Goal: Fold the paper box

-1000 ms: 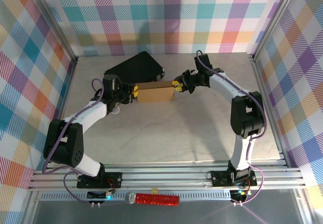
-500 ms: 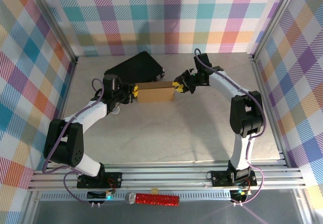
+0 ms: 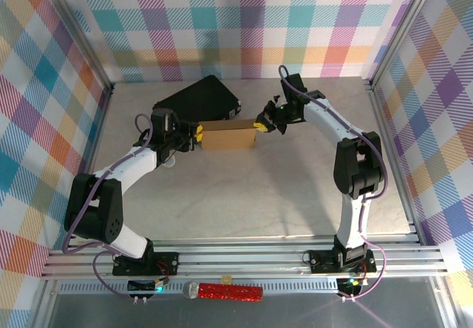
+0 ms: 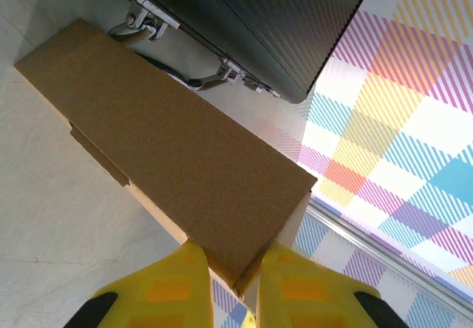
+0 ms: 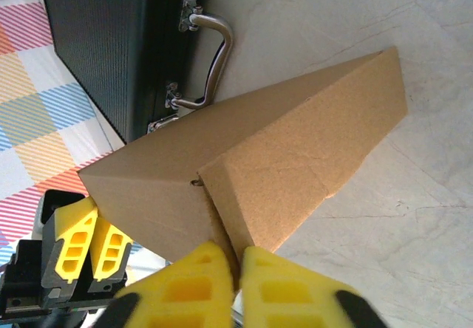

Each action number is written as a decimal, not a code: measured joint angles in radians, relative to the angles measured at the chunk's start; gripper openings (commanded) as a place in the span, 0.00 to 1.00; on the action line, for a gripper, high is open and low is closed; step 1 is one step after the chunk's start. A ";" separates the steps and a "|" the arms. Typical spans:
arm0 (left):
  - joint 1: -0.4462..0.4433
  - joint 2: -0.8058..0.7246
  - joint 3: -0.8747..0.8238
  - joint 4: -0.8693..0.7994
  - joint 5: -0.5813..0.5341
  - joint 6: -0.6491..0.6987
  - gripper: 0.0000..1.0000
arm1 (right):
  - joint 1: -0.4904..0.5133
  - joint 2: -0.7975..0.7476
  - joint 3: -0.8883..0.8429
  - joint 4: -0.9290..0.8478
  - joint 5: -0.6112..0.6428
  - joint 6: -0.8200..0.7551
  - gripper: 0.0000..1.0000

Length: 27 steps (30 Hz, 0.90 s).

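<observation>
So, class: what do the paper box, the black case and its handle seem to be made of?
The paper box: brown cardboard, matte, with a fibrous speckled face and creased edges. The black case: probably hard plastic, judging by its fine ribbed texture and faint sheen. Its handle: metal, apparently, bright and mirror-like.

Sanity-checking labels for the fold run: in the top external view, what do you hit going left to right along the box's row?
left end effector → plain brown cardboard paper box → right end effector. The black hard case is left out, since it overlaps the first two.
</observation>
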 measured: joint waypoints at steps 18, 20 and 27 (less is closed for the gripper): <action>0.000 -0.004 0.039 -0.108 0.016 0.097 0.43 | -0.001 -0.013 0.006 -0.065 0.045 -0.102 0.30; -0.001 -0.019 0.057 -0.191 0.019 0.138 0.47 | -0.003 -0.039 -0.008 -0.089 0.075 -0.117 0.30; -0.022 -0.174 -0.021 -0.396 0.014 0.212 0.52 | -0.017 -0.150 -0.141 -0.163 0.143 -0.146 0.36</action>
